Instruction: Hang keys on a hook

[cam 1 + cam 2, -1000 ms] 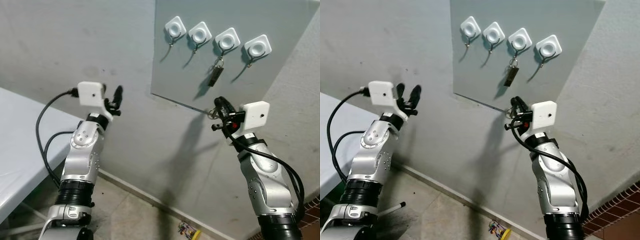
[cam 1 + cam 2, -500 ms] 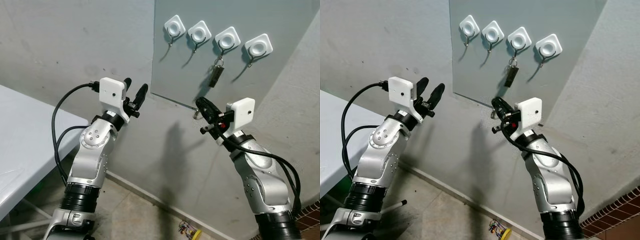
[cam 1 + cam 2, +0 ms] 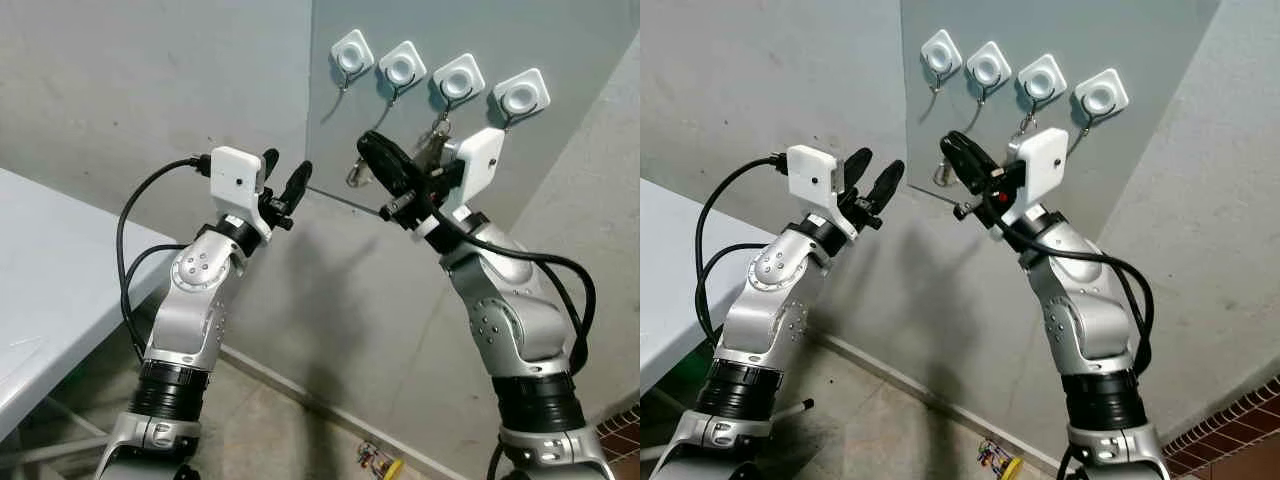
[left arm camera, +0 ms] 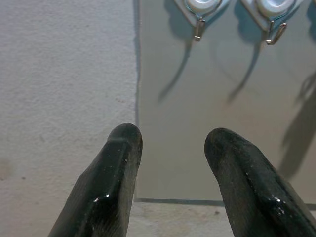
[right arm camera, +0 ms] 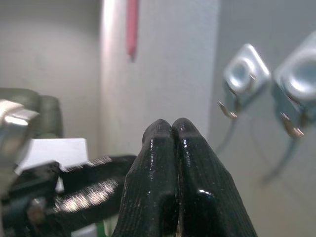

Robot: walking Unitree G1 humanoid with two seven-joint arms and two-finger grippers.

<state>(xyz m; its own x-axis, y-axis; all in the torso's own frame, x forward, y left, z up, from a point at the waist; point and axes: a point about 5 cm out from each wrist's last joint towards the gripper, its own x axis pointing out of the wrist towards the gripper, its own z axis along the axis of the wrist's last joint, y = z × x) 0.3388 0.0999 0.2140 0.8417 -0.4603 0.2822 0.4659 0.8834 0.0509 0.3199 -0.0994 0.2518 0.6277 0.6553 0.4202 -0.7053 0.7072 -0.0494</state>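
Observation:
A grey panel on the wall carries a row of white hooks. A set of keys hangs from the third hook, partly hidden behind my right wrist. My right gripper is raised in front of the panel, below the first two hooks and shut on a small key ring that dangles under its fingertips. In the right wrist view the fingers are pressed together, with two hooks beyond. My left gripper is open and empty beside the panel's left edge; its fingers are spread.
A white table stands at the left. On the floor near the wall's foot lies a small colourful object, and a white table leg with a black end shows further left. A patch of brick shows at the lower right.
My right gripper has risen and swung left with the key ring, from below the panel's edge up in front of it. My left gripper has moved right, toward the panel's edge.

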